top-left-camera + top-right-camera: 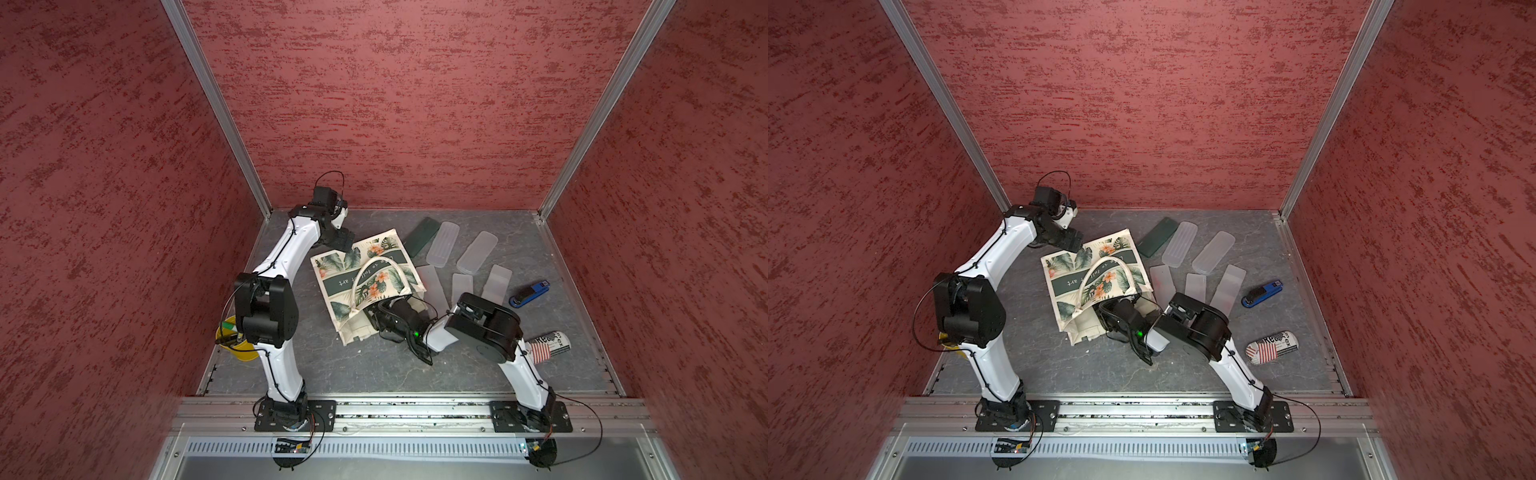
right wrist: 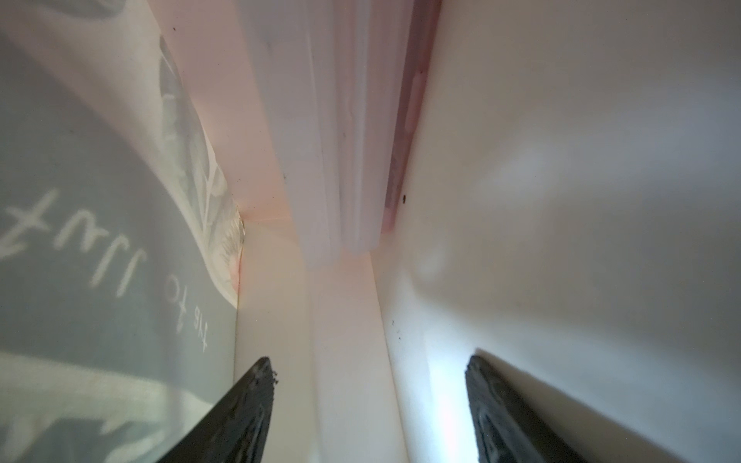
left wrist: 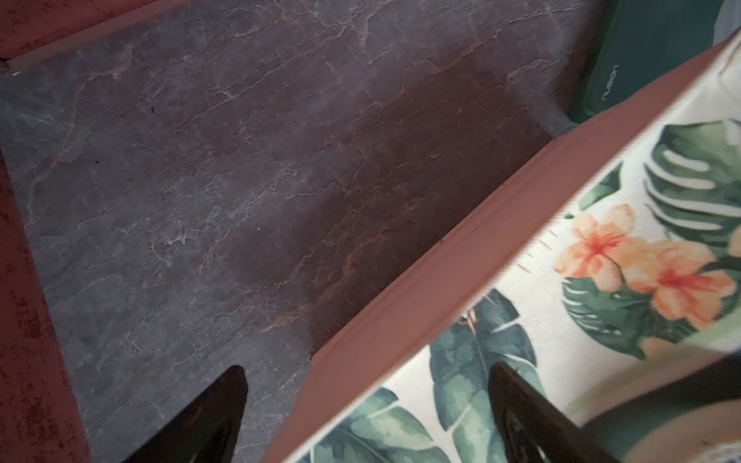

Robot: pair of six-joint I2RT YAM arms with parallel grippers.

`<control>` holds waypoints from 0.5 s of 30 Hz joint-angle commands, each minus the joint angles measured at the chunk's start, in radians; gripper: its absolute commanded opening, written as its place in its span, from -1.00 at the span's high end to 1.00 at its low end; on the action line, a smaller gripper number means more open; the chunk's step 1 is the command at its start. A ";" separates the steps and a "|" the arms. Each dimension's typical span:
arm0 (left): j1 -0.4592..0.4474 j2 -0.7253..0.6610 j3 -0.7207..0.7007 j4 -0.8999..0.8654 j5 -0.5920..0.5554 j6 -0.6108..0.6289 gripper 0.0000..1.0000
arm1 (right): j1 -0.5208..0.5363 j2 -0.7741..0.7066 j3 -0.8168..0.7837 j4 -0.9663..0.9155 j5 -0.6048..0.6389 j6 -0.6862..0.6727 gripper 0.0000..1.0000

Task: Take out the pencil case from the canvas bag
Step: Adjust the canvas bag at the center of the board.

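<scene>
Well inside the bag, the right gripper stands open, empty; a pale case lies deeper ahead. The left gripper, open, straddles the bag's far edge. Beside lie frosted cases and a stapler on slate; red walls around.

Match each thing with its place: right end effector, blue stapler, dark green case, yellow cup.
Things
1. right end effector
2. blue stapler
3. dark green case
4. yellow cup

Places
A. partly hidden behind the left arm
B. inside the canvas bag
C. on the table, right of the frosted cases
D. lying past the bag's far corner

Pairs: 1-B, 2-C, 3-D, 4-A
</scene>
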 commanded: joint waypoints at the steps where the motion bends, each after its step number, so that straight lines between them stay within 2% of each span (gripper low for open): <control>1: -0.006 0.038 0.021 -0.009 0.069 0.036 -0.77 | -0.004 0.025 -0.026 -0.047 -0.003 -0.012 -0.54; 5: -0.034 0.093 0.021 -0.015 0.051 0.059 -0.57 | -0.007 0.028 -0.029 -0.040 -0.001 -0.008 -0.54; 8: -0.056 0.118 0.019 -0.015 0.065 0.059 -0.23 | -0.008 0.027 -0.028 -0.040 0.004 -0.010 -0.54; 9: -0.064 0.120 0.021 -0.015 0.062 0.055 0.02 | -0.008 0.023 -0.029 -0.040 0.008 -0.012 -0.54; 10: -0.071 0.120 0.020 -0.013 0.058 0.052 0.46 | -0.008 0.020 -0.030 -0.041 0.011 -0.015 -0.54; 11: -0.076 0.116 0.018 -0.009 0.053 0.048 0.78 | -0.009 0.018 -0.030 -0.042 0.012 -0.018 -0.54; 12: -0.082 0.106 0.016 -0.005 0.043 0.041 1.00 | -0.008 0.014 -0.032 -0.044 0.013 -0.024 -0.54; 15: -0.097 0.053 0.011 0.000 0.059 0.036 1.00 | -0.008 -0.008 -0.048 -0.048 0.033 -0.030 -0.54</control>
